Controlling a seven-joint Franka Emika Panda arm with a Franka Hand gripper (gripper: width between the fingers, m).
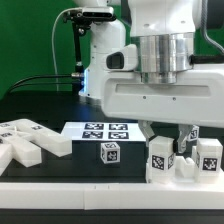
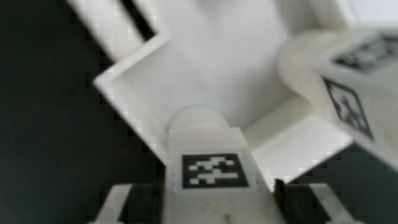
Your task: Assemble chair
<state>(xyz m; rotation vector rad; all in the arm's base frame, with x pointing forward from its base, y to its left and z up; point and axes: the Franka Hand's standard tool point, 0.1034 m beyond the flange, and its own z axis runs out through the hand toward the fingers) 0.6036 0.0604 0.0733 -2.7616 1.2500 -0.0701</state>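
The chair parts are white blocks with black-and-white tags. A cluster of them (image 1: 185, 160) stands at the exterior view's right, near the table's front edge. My gripper (image 1: 170, 133) is down over this cluster. In the wrist view the gripper (image 2: 215, 198) has a finger (image 2: 128, 203) on each side of a white tagged post (image 2: 214, 160) and looks shut on it. Past the post lies an angled white slab (image 2: 187, 75). A rounded tagged part (image 2: 347, 75) sits beside it. The fingers are also visible in the exterior view.
Several loose white chair bars (image 1: 30, 142) lie at the exterior view's left. The marker board (image 1: 104, 130) lies flat in the middle, with a small tagged cube (image 1: 109, 152) in front of it. The arm's white body (image 1: 150, 95) fills the upper right.
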